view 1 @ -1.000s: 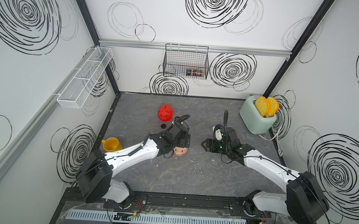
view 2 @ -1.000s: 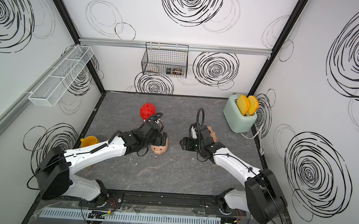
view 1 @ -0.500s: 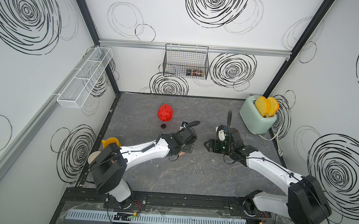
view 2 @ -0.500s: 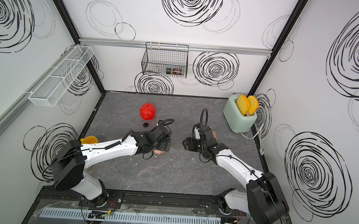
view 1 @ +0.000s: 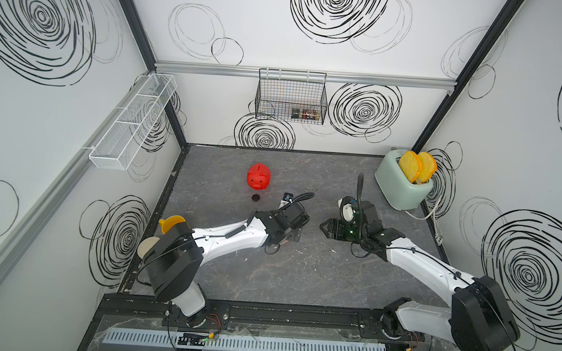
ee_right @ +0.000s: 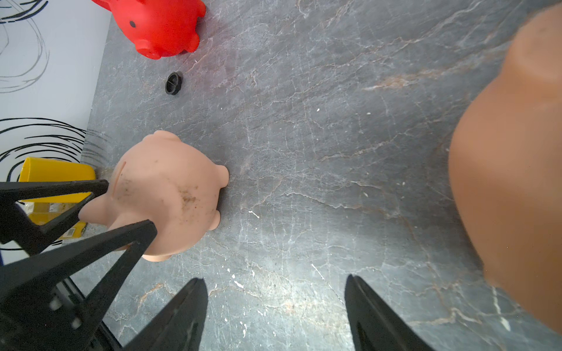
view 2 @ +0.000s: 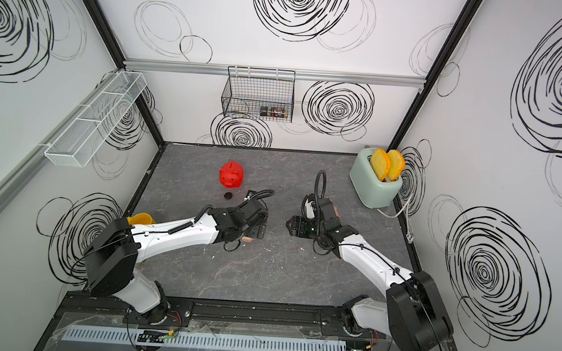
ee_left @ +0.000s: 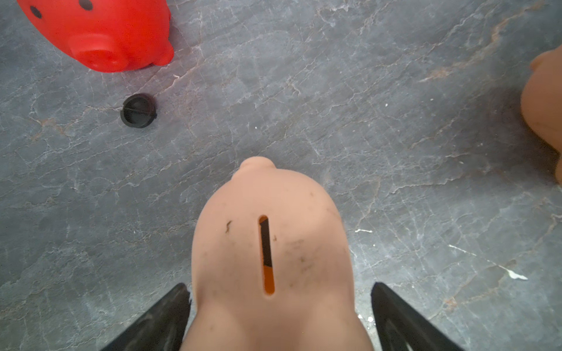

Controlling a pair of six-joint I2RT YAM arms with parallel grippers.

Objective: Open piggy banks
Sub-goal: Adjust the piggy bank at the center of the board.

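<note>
Straddling the pale pink pig (ee_left: pixel 270 243), the left gripper (ee_left: pixel 276 288) has its fingers spread wide, one on each side of the body with slim gaps, probably lining up to clamp and turn it belly-up. The pig stands slot-up mid-table, near of the red pig (view 1: pixel 258 177), which looks already opened: a black plug (view 1: pixel 255 198) lies loose beside it. The right gripper (ee_right: pixel 275 282), wide and empty, hovers left of the peach-tan pig (ee_right: pixel 511 182).

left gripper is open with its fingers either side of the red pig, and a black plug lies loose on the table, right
Wrong pig. The left gripper is open with its fingers either side of the pale pink pig, as the left wrist view shows; the red pig stands apart from it. The black plug does lie loose on the table.
</note>
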